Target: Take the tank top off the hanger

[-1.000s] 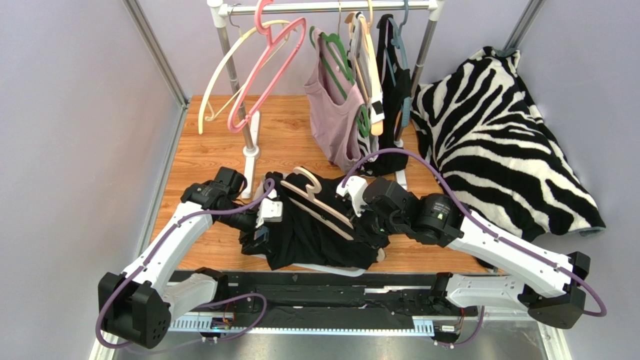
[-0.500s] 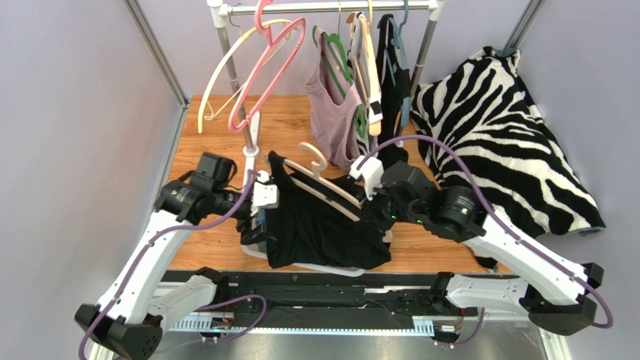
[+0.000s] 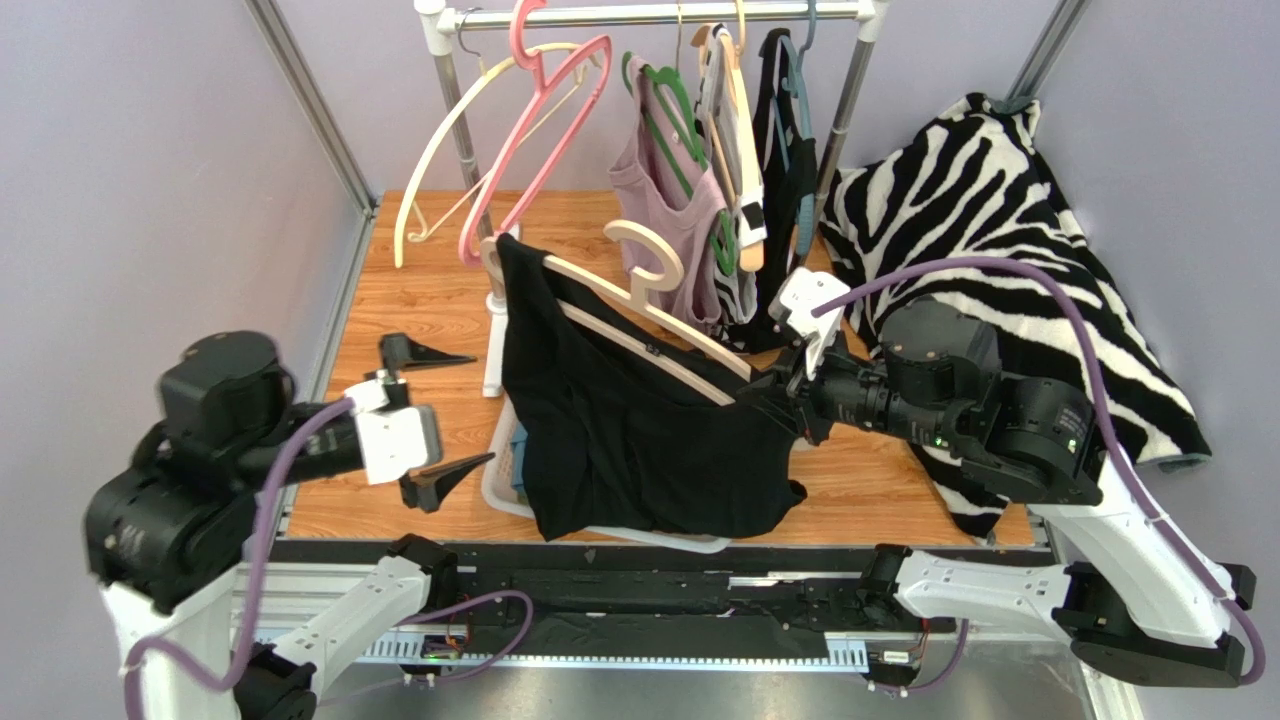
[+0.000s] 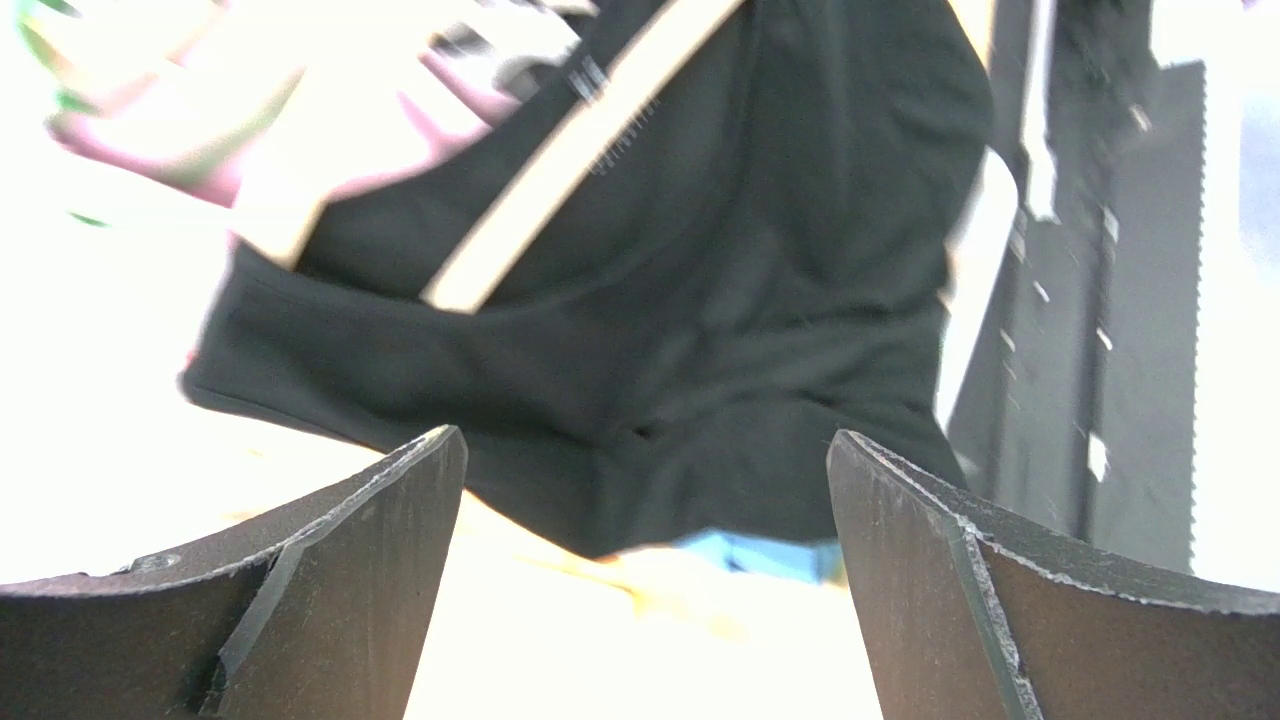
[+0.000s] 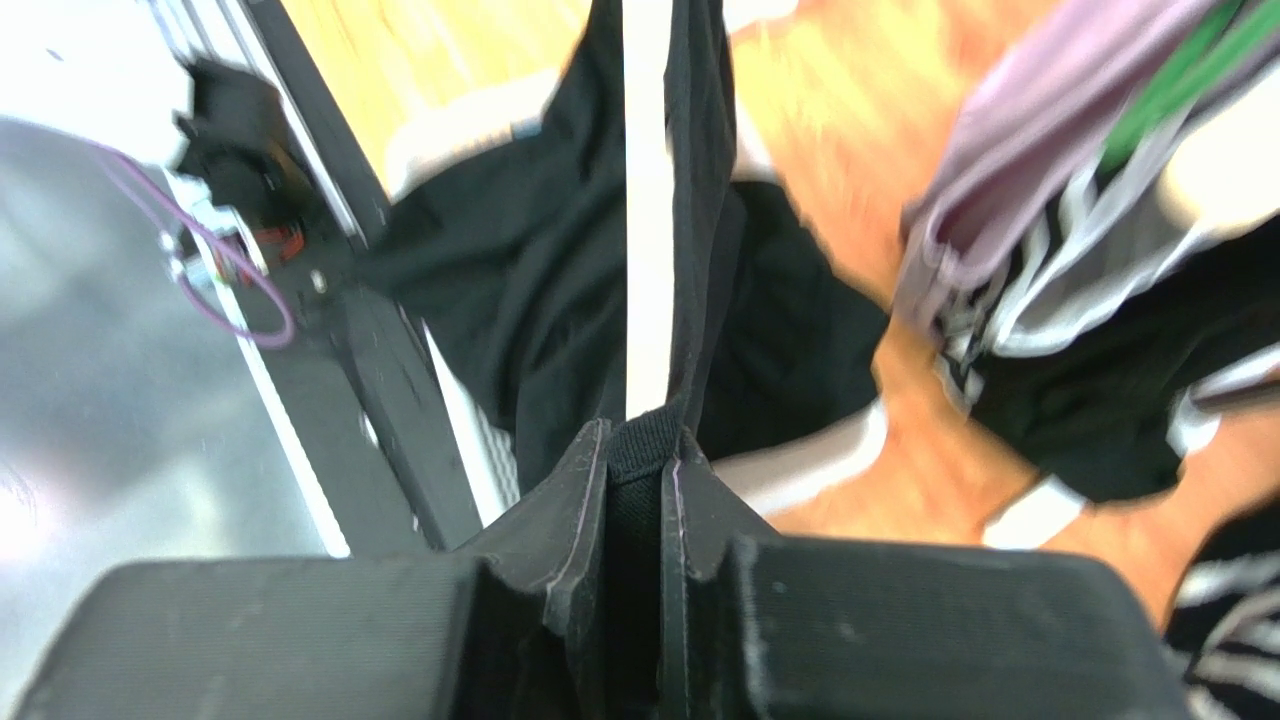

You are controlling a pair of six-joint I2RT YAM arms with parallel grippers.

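The black tank top [image 3: 646,435] hangs in the air on a cream wooden hanger [image 3: 658,270], tilted down to the right. My right gripper [image 3: 781,393] is shut on the tank top's right shoulder strap. In the right wrist view the right gripper [image 5: 643,438] pinches black fabric, with the hanger [image 5: 646,225] bar running straight ahead. My left gripper [image 3: 448,417] stands wide open to the left of the garment, apart from it. The left wrist view has the left gripper [image 4: 646,450] empty, facing the tank top [image 4: 721,300] and the hanger [image 4: 564,173].
A clothes rack [image 3: 661,15] at the back carries a pink hanger [image 3: 534,143], a cream hanger [image 3: 436,165], a mauve top [image 3: 669,225] and a dark garment [image 3: 789,150]. Zebra-print fabric [image 3: 1007,270] covers the right side. A white tray rim [image 3: 661,537] shows below the tank top.
The right arm has lifted the tank top and hanger off the table, up and back. The left gripper has opened fully and drawn away to the left.
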